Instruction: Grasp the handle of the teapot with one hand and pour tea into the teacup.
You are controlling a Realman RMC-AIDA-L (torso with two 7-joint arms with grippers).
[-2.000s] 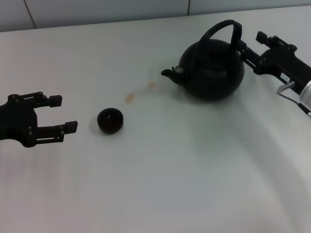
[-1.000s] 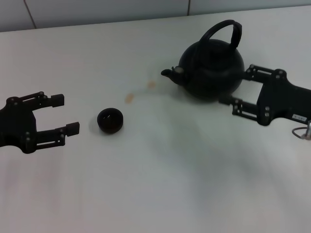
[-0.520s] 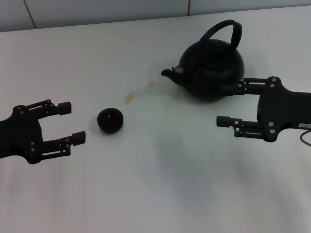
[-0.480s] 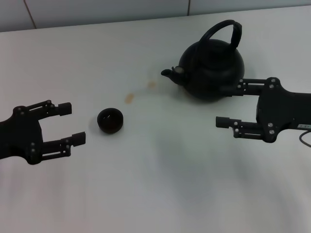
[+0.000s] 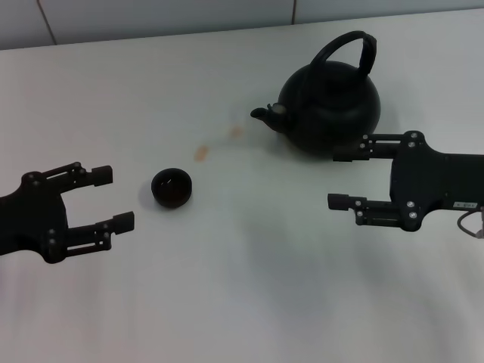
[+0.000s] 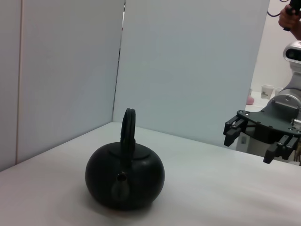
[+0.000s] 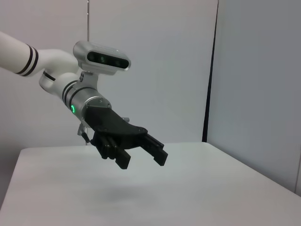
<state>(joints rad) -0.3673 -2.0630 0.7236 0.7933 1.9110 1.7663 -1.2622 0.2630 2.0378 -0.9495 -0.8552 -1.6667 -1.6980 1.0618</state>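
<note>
In the head view, the round matte-black teapot (image 5: 329, 106) stood on the white bench (image 5: 249, 287) toward the far right, its thick arched black handle (image 5: 349, 47) upright and held by nothing. The right hand (image 5: 345, 180) hung just in front of the teapot, its 2 fingers spread and apart from it. The small dark handleless teacup (image 5: 172, 187) sat well to the left of the teapot, with the left hand (image 5: 113, 199) near it, spread too.

The left wrist view showed the teapot (image 6: 125, 177) spout-on, the right hand (image 6: 251, 139) off to the side above the bench.

The right wrist view showed the left hand (image 7: 141, 151) over the bench, fingers parted.
</note>
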